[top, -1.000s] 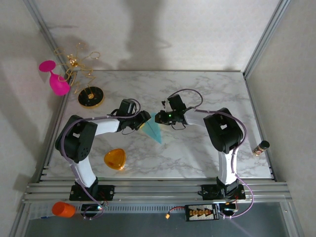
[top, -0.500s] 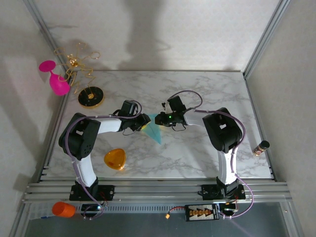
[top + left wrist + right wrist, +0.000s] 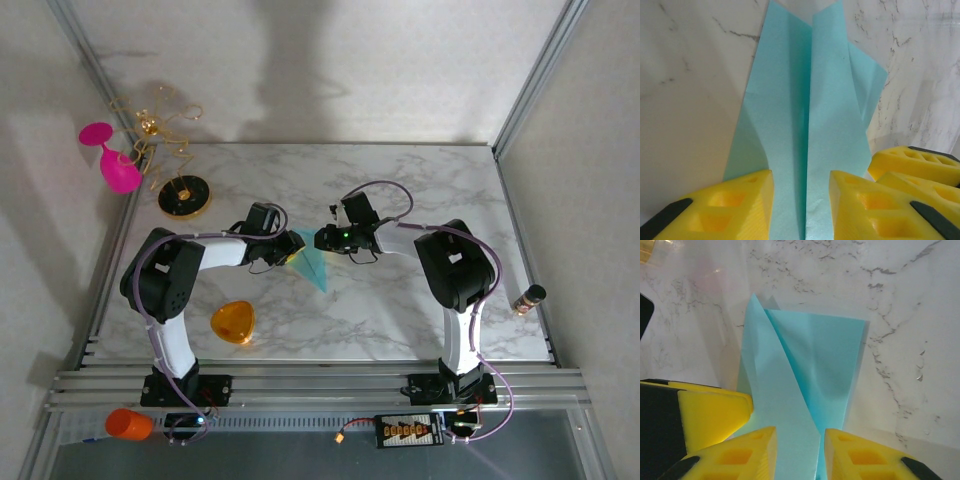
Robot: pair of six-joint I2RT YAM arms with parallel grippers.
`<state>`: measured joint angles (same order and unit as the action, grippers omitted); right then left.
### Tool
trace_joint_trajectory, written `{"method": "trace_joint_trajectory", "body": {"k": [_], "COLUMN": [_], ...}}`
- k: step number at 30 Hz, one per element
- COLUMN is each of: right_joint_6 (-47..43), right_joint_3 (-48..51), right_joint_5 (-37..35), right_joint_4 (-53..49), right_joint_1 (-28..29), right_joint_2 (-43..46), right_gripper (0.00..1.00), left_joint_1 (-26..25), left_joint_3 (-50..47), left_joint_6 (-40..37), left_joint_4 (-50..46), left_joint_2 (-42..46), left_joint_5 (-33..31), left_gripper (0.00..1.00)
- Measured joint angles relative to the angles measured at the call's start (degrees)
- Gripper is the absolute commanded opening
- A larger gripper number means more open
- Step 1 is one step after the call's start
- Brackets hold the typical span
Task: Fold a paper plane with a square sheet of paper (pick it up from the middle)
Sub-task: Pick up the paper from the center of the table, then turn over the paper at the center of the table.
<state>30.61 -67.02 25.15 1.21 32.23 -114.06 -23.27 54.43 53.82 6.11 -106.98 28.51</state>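
The teal paper plane (image 3: 316, 264) lies on the marble table (image 3: 400, 300), its pointed nose toward the near edge and its wide end under both grippers. My left gripper (image 3: 296, 246) reaches in from the left and my right gripper (image 3: 319, 239) from the right, tips almost meeting. In the left wrist view the plane (image 3: 832, 115) shows its centre crease running between my left gripper's (image 3: 801, 200) parted yellow fingers. In the right wrist view a raised fold of the plane (image 3: 812, 360) passes between my right gripper's (image 3: 797, 450) parted fingers. Neither pair clamps the paper.
An orange rounded-triangle piece (image 3: 233, 322) lies near the left arm's base. A pink glass (image 3: 112, 160) and a gold wire stand on a black disc (image 3: 183, 195) sit at the far left. A small bottle (image 3: 528, 298) stands at the right edge.
My left gripper's fingers have narrowed and its arm has shifted slightly toward the paper. My right gripper's fingers have spread a little. The plane has hardly moved.
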Motion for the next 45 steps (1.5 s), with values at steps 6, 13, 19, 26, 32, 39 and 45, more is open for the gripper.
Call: {"method": "trace_joint_trajectory", "body": {"k": [6,13,19,26,32,39,45], "right_joint_6": [0.0,-0.7,-1.5,-1.2,0.5,5.8,13.1], "right_joint_3": [0.0,0.0,0.0,0.5,5.3,9.0,11.7], "right_joint_5": [0.6,2.7,3.6,4.8,7.5,13.0,18.3], "right_joint_4": [-0.4,-0.5,-0.5,2.7,9.4,21.8,32.7], "right_joint_1": [0.0,0.0,0.0,-0.5,-2.8,-5.2,-6.5], "right_joint_2": [-0.4,-0.8,-1.7,-1.6,3.4,10.7,12.2], "right_gripper": [0.30,0.25,0.15,0.03,0.02,0.01,0.01], "left_joint_1": [0.0,0.0,0.0,0.2,2.2,3.1,2.5], "left_joint_3": [0.2,0.3,0.3,1.0,0.7,-3.1,-6.0], "left_joint_6": [0.0,0.0,-0.2,-1.8,-3.1,-1.0,2.4], "left_joint_4": [-0.3,-0.6,-0.7,-1.9,-1.5,9.8,17.8], "left_joint_2": [0.0,-0.1,-0.1,0.4,8.5,18.7,19.7], "left_joint_5": [0.0,0.0,0.0,0.0,0.1,2.3,6.1], "left_gripper": [0.35,0.35,0.33,0.36,0.48,0.59,0.69]}}
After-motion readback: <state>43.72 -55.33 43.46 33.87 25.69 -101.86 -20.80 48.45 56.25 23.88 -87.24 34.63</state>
